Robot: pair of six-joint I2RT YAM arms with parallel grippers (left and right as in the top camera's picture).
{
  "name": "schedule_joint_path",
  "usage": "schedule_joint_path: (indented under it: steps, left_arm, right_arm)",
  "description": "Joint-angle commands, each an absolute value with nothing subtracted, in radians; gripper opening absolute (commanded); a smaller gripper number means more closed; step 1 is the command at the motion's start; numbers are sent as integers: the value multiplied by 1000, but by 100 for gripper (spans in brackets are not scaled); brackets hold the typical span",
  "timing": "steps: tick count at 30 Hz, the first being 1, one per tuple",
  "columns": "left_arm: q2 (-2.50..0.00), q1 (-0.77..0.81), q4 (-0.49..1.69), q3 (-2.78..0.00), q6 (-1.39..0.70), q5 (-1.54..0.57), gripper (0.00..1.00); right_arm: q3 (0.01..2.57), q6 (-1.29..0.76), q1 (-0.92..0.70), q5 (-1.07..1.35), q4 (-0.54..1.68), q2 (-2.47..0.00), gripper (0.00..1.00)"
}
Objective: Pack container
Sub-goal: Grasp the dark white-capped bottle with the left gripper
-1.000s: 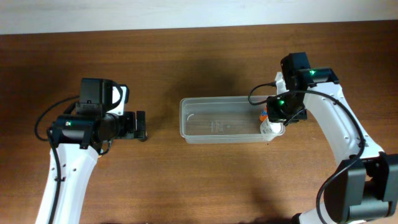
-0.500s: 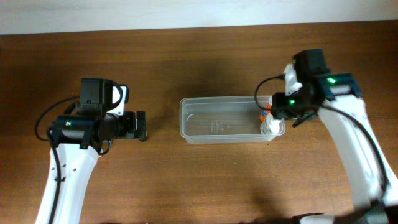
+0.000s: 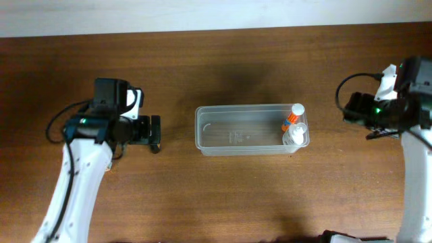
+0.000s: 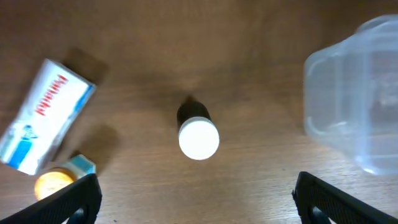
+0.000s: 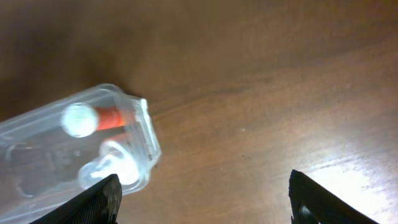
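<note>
Fingers cropped at frame edge; left tool (image 4: 196, 193) and right tool (image 5: 205, 193) spread wide, empty. Between them, clear rectangular plastic container (image 3: 200, 128), long axis tool-to-tool.

You get soft, even light overhead. In your right wrist view, glare whitens the table (image 5: 354, 168) at lower right and the container (image 5: 148, 138) looks blurred. Your left wrist view is slightly soft.

This is looking like a robotics lab, not a home. A white left arm (image 3: 74, 182) and right arm (image 3: 413, 175) are working at the left and right edges of a plain wooden desk (image 3: 223, 202), trailing black cables (image 3: 52, 128) and glowing with green lights (image 3: 376, 102). A pale wall (image 3: 202, 13) is running along the far edge.
</note>
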State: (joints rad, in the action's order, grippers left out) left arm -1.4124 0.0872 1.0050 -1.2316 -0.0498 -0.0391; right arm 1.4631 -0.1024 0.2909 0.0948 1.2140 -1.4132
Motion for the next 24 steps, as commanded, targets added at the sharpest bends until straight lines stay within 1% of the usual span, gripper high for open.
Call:
schedule_joint_path:
  steps: [1,7,9,10,11,14,17,23,24]
  left_arm:
    - [-1530,82,1003,-1245,-60,-53,100]
    - [-1701,82,971,-1245,-60,-54,99]
    - [-1737,82,951,-1245,-68,-54,96]
    - [-1752,82,942,-1245,-76,-55,90]
    - [-1768,82,934,-1245,-83,-60,74]
    - [-1773,82,923,-1245,-102,-68,57]
    - [-1773,82,923,-1245,-131,-76,32]
    - [-1773,82,929,-1245,-132,-140,30]
    - [-1773,82,929,-1246,-133,-139,29]
  right_arm:
    - [1463,-105,301,95,1222,-1501,78]
    - [1463,-105,300,98,1222,-1617,77]
    - [1463,-105,301,98,1222,-1631,76]
    - [1463,-105,300,98,1221,-1636,76]
    - [1463,-105,300,98,1219,-1637,76]
    - [1463,-105,300,98,1216,-1637,76]
    - [1463,-105,301,98,1216,-1637,76]
    - [1463,-105,300,98,1219,-1637,76]
    - [1463,-105,300,98,1219,-1637,76]
